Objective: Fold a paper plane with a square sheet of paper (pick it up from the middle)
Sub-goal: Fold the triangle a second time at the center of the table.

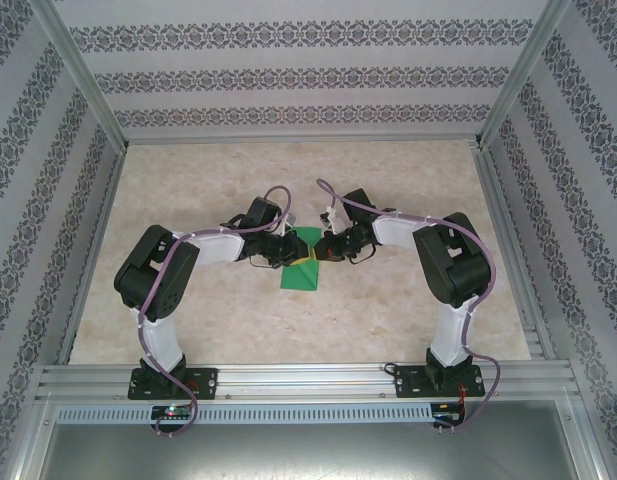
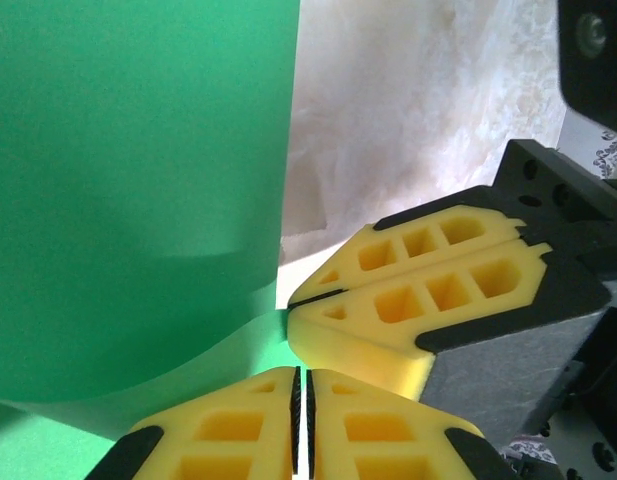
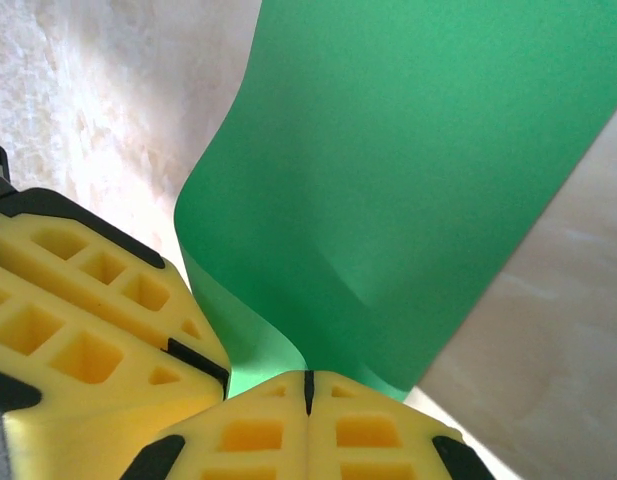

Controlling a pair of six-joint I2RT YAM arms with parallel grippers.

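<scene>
The green sheet of paper (image 1: 300, 274) lay between the two sets of jaws, which met tip to tip over it near the middle of the worktop (image 1: 388, 330). Seen from above, most of the sheet stretched from that meeting point toward the arm bases. A shorter part showed beyond the jaws, toward the back wall.

From the right wrist, the sheet (image 3: 408, 180) rose from the tips of the right jaws and bowed up and away from them, with a soft curl just ahead of the tips. The right jaws were pressed fully together. The sheet's lower margin ran in at their tips, so they appeared to have it pinched. The left jaws came in from the left of that view, close against the right ones.

From the left wrist, the sheet (image 2: 138, 200) stood as a broad green wall ahead and to the left of the left jaws, its curved lower edge sweeping up to the right jaws' tips. The left jaws stood together with only a hairline slit between them; whether paper lay in that slit could not be told. The right jaws, also closed, sat just ahead and to the right.

The pale marbled worktop (image 2: 408, 100) (image 3: 88, 100) showed beyond the sheet. The left arm (image 1: 158, 280) and right arm (image 1: 450, 260) bent inward from their bases.
</scene>
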